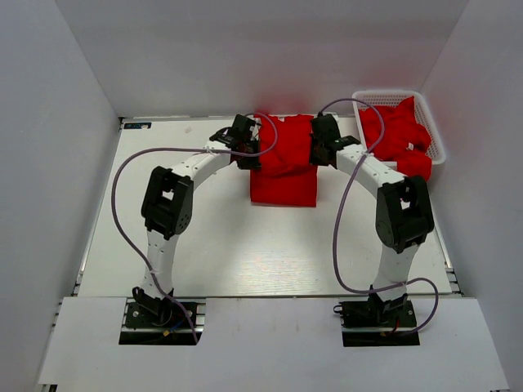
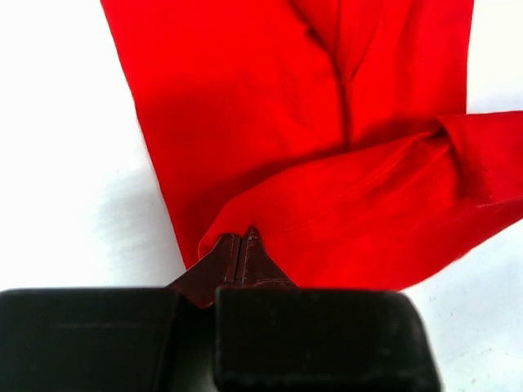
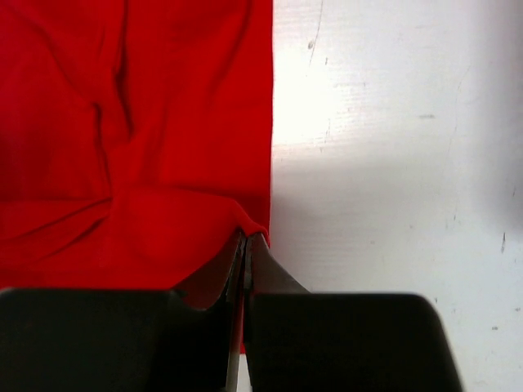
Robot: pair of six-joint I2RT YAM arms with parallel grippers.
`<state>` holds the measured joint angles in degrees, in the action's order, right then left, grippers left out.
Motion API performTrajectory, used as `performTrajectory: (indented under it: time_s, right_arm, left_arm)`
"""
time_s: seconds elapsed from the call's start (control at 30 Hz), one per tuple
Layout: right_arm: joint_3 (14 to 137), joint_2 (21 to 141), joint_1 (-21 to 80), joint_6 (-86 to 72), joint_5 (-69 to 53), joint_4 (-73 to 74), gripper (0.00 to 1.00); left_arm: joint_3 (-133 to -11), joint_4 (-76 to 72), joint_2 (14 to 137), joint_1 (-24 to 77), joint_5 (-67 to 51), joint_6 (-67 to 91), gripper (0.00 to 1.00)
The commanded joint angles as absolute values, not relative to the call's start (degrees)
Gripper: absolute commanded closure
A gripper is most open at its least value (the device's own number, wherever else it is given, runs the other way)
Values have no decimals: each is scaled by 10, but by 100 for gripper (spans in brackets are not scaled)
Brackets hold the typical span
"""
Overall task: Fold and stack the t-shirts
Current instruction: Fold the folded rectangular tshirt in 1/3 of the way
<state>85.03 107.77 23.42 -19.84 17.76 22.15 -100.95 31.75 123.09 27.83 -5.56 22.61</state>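
Note:
A red t-shirt [image 1: 283,167] lies partly folded at the middle back of the table, its near part lifted between both grippers. My left gripper [image 1: 250,155] is shut on the t-shirt's left edge; the left wrist view shows the jaws [image 2: 242,238] pinched on a fold of the cloth [image 2: 343,204]. My right gripper [image 1: 320,155] is shut on the right edge; the right wrist view shows the jaws [image 3: 247,238] pinched on the cloth's corner [image 3: 131,163]. More red t-shirts [image 1: 398,135] lie crumpled in the basket.
A white plastic lattice basket [image 1: 437,135] stands at the back right corner, with red cloth hanging over its near rim. White walls close in the table at the left, back and right. Purple cables loop from both arms over the table.

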Motion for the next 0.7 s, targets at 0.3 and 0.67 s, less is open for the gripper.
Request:
performTrajectory:
  time_s: [0.3,0.67]
  right_arm:
    - [926,1157,215,-170,164,164,100]
    - [963,1154,209,-124,109,156,10]
  left_arm:
    - [-1065,286,1278,257,-62,218,100]
    - [-1079,297,1249,246,-30,229,0]
